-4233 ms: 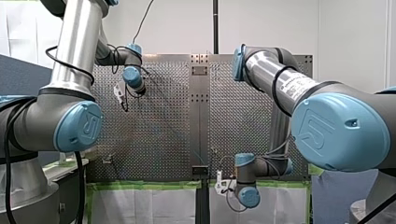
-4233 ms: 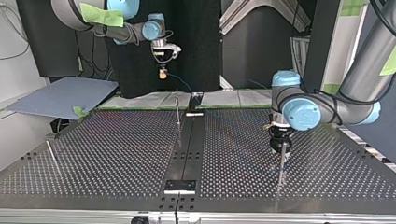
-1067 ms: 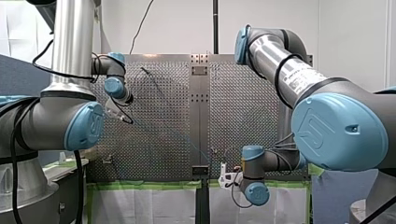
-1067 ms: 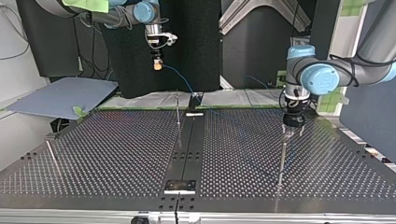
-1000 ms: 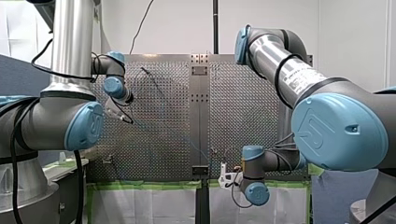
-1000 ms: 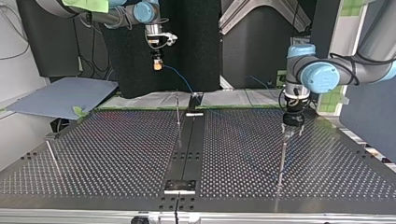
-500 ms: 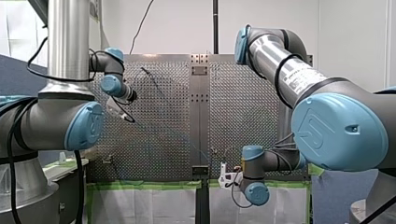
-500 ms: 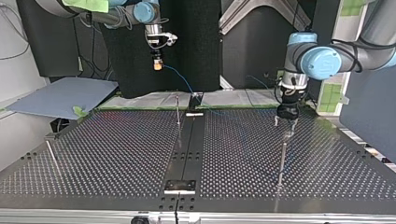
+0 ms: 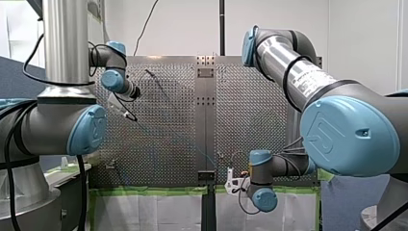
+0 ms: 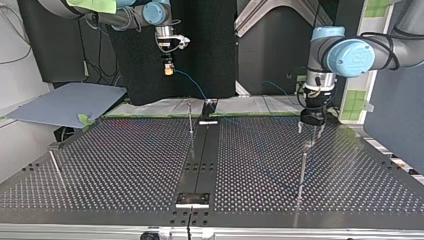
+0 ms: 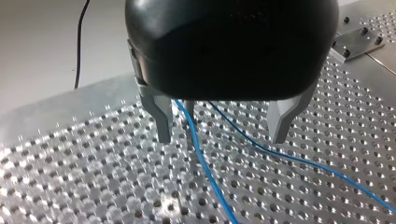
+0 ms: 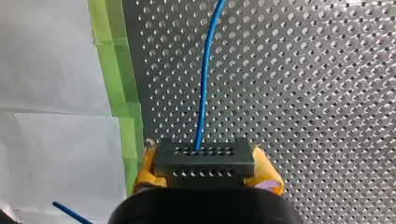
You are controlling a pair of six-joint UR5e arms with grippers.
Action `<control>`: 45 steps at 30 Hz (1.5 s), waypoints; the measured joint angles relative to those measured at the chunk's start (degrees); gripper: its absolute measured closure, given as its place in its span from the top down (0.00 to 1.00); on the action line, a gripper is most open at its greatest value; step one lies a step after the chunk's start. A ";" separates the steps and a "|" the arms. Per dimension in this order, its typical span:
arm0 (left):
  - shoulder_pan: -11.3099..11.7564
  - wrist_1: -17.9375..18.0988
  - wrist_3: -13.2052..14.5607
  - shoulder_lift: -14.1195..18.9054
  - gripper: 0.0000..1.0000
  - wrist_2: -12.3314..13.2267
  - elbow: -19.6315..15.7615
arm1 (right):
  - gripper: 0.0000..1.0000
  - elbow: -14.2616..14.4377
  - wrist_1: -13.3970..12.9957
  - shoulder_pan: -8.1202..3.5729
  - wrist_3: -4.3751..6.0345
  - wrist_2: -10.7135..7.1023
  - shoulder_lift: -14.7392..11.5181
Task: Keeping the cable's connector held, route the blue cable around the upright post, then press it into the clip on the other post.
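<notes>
Over the perforated bench (image 9: 163,106): a thin blue cable (image 12: 204,84) between two arms

Front view: my left hand (image 9: 126,113) hangs at the view's left and my right hand (image 9: 236,183) low near the middle; the cable is only a faint line between them. Top view: it curves down from my right hand, held high at the left, while my left hand sits just above the upright post (image 10: 302,167); a second post (image 10: 190,120) stands mid-bench. Left wrist view: metal fingers (image 11: 163,121) are released and spread, with two glossy blue runs passing between them beside the post. Right wrist view: yellow pads (image 12: 148,164) are clenched on the dark, hole-dotted connector (image 12: 204,161), with the cable leaving its middle
</notes>
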 joint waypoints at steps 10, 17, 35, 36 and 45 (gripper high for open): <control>-0.16 -5.46 5.48 5.53 1.00 -1.36 0.00 | 0.00 -0.01 0.31 -0.50 0.58 -0.11 -0.01; -0.24 -8.60 9.45 9.51 1.00 -1.42 0.00 | 0.00 -0.03 0.58 -0.94 0.75 -0.22 -0.14; -0.16 -14.18 19.71 13.88 1.00 0.70 6.72 | 0.00 -0.38 0.24 -1.42 2.85 -1.65 -0.26; -0.32 -14.82 20.34 13.54 1.00 0.52 7.35 | 0.00 -0.40 0.23 -1.44 3.04 -1.79 -0.26; -2.62 -19.51 25.06 10.29 1.00 -3.46 12.07 | 0.00 -0.43 0.40 -1.49 3.15 -2.11 -0.27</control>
